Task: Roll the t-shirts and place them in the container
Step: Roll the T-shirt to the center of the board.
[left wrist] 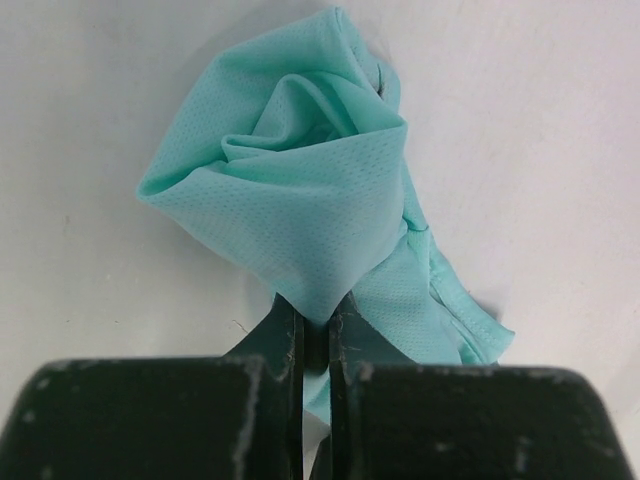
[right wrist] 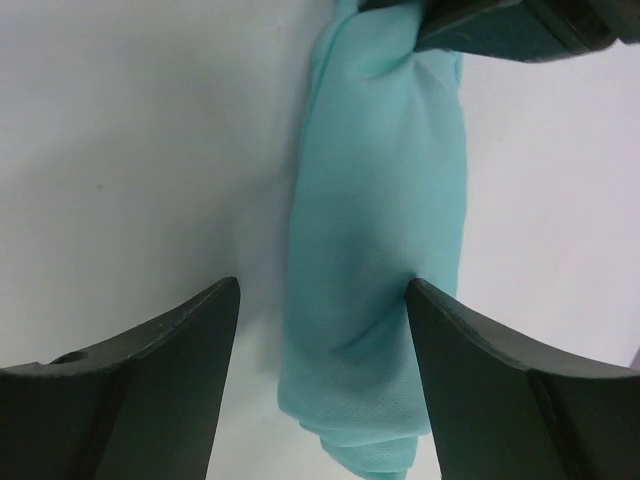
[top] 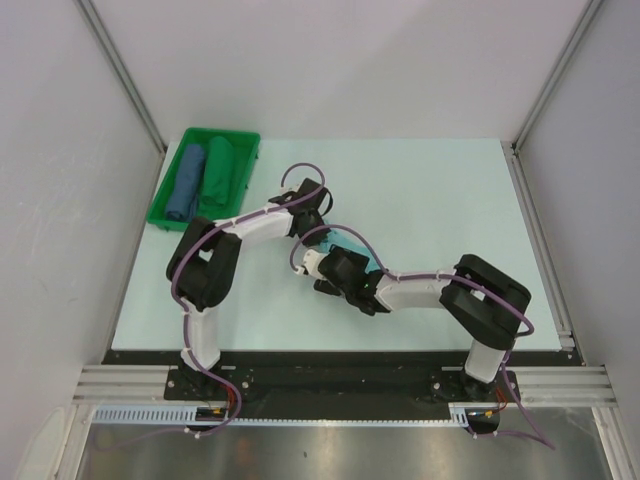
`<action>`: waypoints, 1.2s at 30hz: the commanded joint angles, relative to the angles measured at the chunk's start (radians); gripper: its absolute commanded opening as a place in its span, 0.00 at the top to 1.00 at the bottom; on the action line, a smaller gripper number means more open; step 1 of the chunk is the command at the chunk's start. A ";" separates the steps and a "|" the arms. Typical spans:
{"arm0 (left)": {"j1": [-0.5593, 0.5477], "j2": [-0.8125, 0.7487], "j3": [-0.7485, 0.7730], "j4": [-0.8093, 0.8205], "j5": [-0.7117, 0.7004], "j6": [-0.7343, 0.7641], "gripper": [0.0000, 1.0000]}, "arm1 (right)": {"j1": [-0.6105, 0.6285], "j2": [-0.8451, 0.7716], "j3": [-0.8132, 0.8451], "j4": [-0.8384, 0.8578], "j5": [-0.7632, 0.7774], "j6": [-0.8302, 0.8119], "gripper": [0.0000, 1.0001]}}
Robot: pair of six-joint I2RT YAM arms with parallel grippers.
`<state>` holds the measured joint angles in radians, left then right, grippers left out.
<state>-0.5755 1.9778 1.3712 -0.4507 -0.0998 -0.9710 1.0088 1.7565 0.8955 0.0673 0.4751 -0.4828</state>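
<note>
Top view, done: blue t-shirt [top: 186, 185] and dark green t-shirt [top: 217, 178] lying rolled, side by side, in the green tray [top: 168, 180] at the far left corner of the surface [top: 430, 190].
Top view, in hand: mint t-shirt [top: 350, 246] mid-surface, well apart from the tray, where left arm [top: 250, 225] and right arm [top: 420, 290] meet.
Top view, hidden: most of the mint cloth covered by the wrists; finger state not readable here.
Left wrist, fingers: left fingers [left wrist: 288, 345] closed, pinching a folded corner of the mint cloth.
Left wrist, cloth: this end bunched and spiralled, loose, a hem trailing to the right on the surface.
Left wrist, hidden: rest of the bundle cut off behind the fold.
Right wrist, fingers: right fingers [right wrist: 170, 340] spread open, gripping nothing; one over bare surface, the other against the side of the roll.
Right wrist, cloth: long, fairly even tube, lying flat; left fingers visible at its far end.
Right wrist, hidden: near end runs under the frame edge; tightness hard to judge.
Progress, judged: two of three finished; the third formed, likely needing tidying and a place beside the others.
</note>
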 commanded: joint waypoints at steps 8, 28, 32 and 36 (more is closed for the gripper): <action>0.029 0.052 -0.003 -0.085 0.029 0.074 1.00 | -0.154 0.008 0.003 -0.010 -0.114 -0.023 0.28; 0.060 -0.236 -0.201 0.193 0.135 0.032 0.29 | -0.407 0.092 0.224 -0.411 -0.773 0.179 0.67; 0.040 -0.330 -0.341 0.332 0.140 -0.066 0.28 | -0.414 0.112 0.243 -0.422 -0.785 0.222 0.69; -0.003 -0.333 -0.402 0.447 0.134 -0.147 0.26 | -0.415 0.120 0.250 -0.423 -0.767 0.254 0.70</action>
<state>-0.5388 1.6691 1.0206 -0.1799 0.0151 -1.0115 0.5877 1.8313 1.1370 -0.2756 -0.2600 -0.3027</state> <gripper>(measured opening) 0.727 0.327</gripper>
